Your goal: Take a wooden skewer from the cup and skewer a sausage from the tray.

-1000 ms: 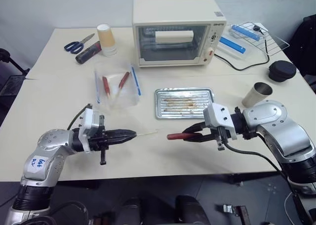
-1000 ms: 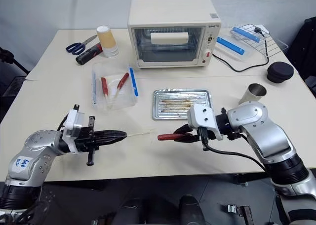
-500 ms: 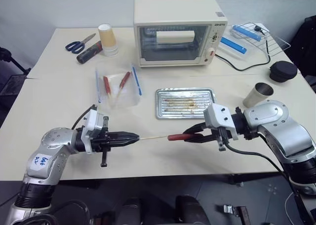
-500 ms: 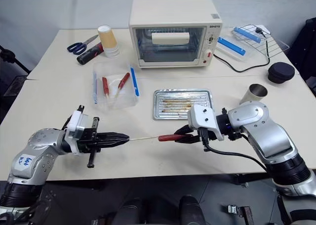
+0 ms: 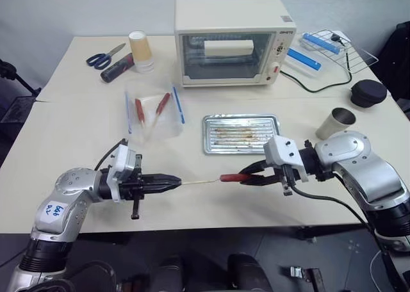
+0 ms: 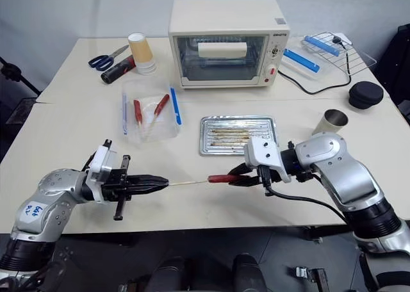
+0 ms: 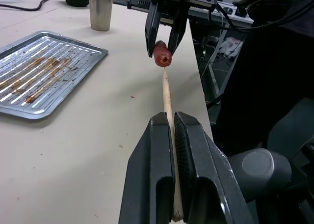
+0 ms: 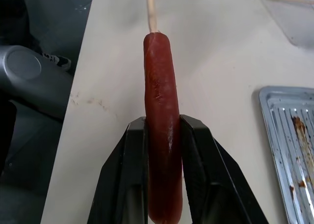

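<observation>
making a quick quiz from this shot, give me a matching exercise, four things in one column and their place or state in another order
Things:
1. skewer
2. sausage
3. tray
4. cup

Places or states:
a. lies bare on the table, grease-stained
b. clamped in the left claw
c. stands on the table past the right arm
d. clamped in the right claw

Pairs: 1-b, 2-d, 3-a, 4-c

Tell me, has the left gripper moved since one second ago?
Yes. The left gripper moved right, toward the sausage; against the tray its skewer tip now reaches the sausage.
</observation>
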`<state>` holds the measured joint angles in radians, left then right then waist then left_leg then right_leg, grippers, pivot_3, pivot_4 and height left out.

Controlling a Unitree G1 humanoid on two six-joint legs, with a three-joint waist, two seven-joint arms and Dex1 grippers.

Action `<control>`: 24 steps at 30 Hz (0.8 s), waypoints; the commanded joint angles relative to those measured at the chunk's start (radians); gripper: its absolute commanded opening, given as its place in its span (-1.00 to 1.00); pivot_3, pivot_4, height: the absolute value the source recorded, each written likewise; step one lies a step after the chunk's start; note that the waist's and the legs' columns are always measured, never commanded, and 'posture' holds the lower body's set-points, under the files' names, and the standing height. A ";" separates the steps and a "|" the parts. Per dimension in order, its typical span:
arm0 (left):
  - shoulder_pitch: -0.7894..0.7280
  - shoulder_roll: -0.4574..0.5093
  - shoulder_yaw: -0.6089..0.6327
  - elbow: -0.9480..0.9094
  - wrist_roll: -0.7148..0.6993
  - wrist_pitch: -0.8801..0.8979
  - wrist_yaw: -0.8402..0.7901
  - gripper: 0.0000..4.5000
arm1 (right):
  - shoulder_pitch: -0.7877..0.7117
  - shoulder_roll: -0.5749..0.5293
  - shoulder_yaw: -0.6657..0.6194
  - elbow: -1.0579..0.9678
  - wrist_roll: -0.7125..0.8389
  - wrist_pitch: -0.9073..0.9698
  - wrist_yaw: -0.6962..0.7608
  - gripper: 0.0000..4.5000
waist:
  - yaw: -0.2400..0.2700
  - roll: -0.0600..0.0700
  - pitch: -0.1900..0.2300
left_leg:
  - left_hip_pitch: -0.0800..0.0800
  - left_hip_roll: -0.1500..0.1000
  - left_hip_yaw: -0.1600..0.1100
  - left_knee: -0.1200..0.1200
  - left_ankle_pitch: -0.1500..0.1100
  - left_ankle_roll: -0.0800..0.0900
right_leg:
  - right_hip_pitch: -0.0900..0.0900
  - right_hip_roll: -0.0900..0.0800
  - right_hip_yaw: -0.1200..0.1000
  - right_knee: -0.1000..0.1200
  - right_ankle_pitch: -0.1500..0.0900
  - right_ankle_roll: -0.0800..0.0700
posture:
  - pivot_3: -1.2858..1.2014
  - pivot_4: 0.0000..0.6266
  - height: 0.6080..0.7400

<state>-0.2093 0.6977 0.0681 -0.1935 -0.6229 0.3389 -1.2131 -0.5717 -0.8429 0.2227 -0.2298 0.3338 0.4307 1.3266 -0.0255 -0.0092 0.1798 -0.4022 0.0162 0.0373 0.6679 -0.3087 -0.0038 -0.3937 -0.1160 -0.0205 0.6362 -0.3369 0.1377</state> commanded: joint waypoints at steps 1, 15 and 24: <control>0.003 0.010 0.013 -0.041 -0.010 0.002 -0.002 -1.00 | -0.007 -0.013 -0.023 -0.009 0.000 -0.026 0.013 -0.60 | 0.000 0.000 0.000 | 0.000 0.000 0.000 0.000 0.000 0.000 | 0.000 0.000 0.000 0.000 0.000 0.000 | 0.03 -0.52 1.00; -0.010 0.003 0.007 -0.035 -0.005 0.004 0.001 -1.00 | -0.004 -0.012 -0.008 -0.015 -0.011 -0.031 0.019 -0.60 | 0.000 0.000 0.000 | 0.000 0.000 0.000 0.001 0.000 0.000 | 0.000 0.000 0.000 0.001 0.000 0.000 | 0.03 -0.52 1.00; -0.013 0.000 0.000 -0.039 -0.005 0.009 0.002 -1.00 | -0.004 -0.005 -0.001 -0.018 -0.020 -0.020 0.017 -0.60 | 0.000 0.000 0.000 | 0.000 0.000 0.000 0.001 0.000 0.000 | 0.000 0.000 0.000 0.001 0.000 0.000 | 0.03 -0.52 1.00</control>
<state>-0.2121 0.6968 0.0669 -0.1967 -0.6228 0.3481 -1.2121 -0.5717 -0.8428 0.2297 -0.2269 0.3096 0.4152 1.3385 -0.0256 -0.0092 0.1798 -0.4022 0.0161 0.0373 0.6689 -0.3087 -0.0038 -0.3937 -0.1159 -0.0205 0.6372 -0.3369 0.1377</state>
